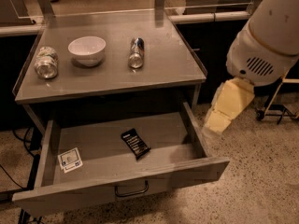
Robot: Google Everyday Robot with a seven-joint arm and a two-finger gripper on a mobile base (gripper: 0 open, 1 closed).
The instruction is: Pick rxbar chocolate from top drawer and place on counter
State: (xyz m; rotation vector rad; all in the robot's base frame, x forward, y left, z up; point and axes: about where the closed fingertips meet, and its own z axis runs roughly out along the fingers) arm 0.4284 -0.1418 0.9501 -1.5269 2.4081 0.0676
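Claw (218,121) right of top drawer (187,172) (state unclear); rxbar chocolate (135,143) inside.

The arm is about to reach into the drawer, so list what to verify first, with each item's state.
1. top drawer pulled open: ok.
2. rxbar chocolate lies flat in it, uncovered: ok.
3. card apart from the bar, at the drawer's left: ok.
4. gripper over the bar: not ok; it hangs right of the drawer, outside it.
5. counter has bare room in front of bowl, can and jar: ok.
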